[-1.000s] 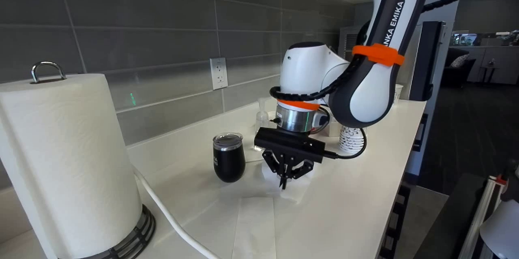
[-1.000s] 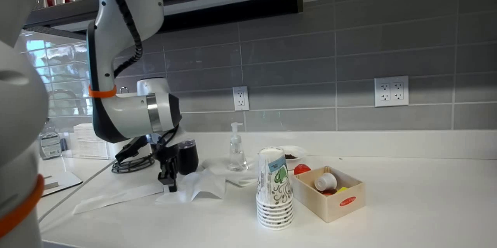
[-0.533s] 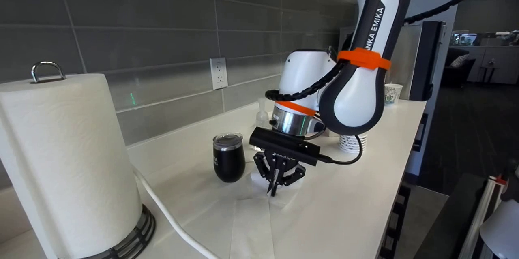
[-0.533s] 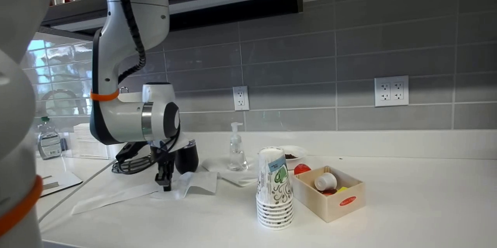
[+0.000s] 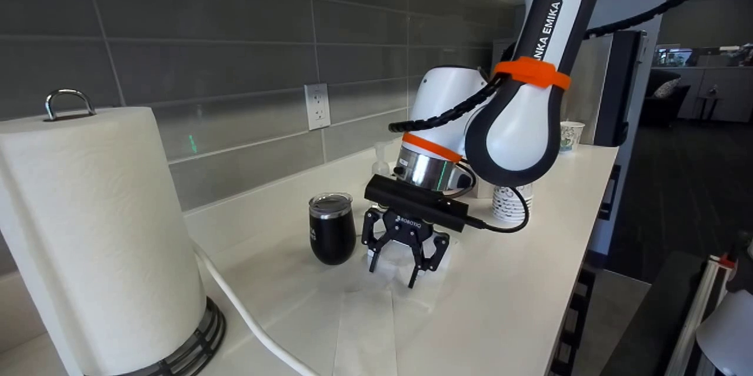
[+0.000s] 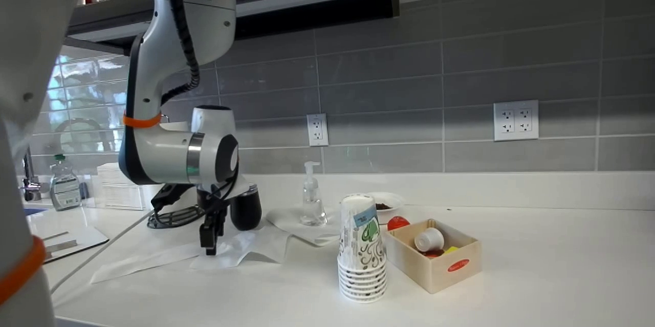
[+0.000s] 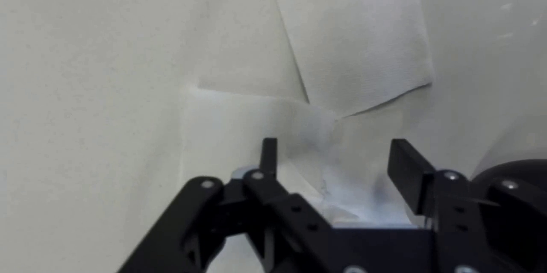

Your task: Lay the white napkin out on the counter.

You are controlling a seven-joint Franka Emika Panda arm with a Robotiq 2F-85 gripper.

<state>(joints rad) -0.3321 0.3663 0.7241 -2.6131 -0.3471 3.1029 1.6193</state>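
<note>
most of the laying-out done, by the look of it

the off-white counter (image 6: 537,265) runs along a grey tiled backsplash (image 6: 384,127), its smooth top a fair bed for thin paper. over it bends the franka arm (image 5: 520,135), with a black cable hose (image 5: 453,114) bound on by orange bands (image 5: 532,72), presumably so that the slack hangs clear of the work. the paper towel roll (image 5: 94,229) stands upright on its wire base (image 5: 209,335), well apart from the action and unlikely to hinder. a folded paper strip (image 7: 350,38) lies with its end meeting or overlapping the white napkin (image 7: 295,132); whether the two are one sheet i cannot tell. the white napkin rests on the counter beneath the gripper (image 5: 392,278), creased, and in an exterior view a raised fold (image 6: 263,244) lifts off the surface, so it is not fully flat.

the gripper points down, jaws wide, nothing pinched between them: a stance that suits freeing paper as well as straddling it for a pinch. whether the fingertips (image 7: 269,155) touch it i cannot tell. the black tumbler (image 5: 332,238) stands just beside, so a sideways sweep could knock it.
</note>
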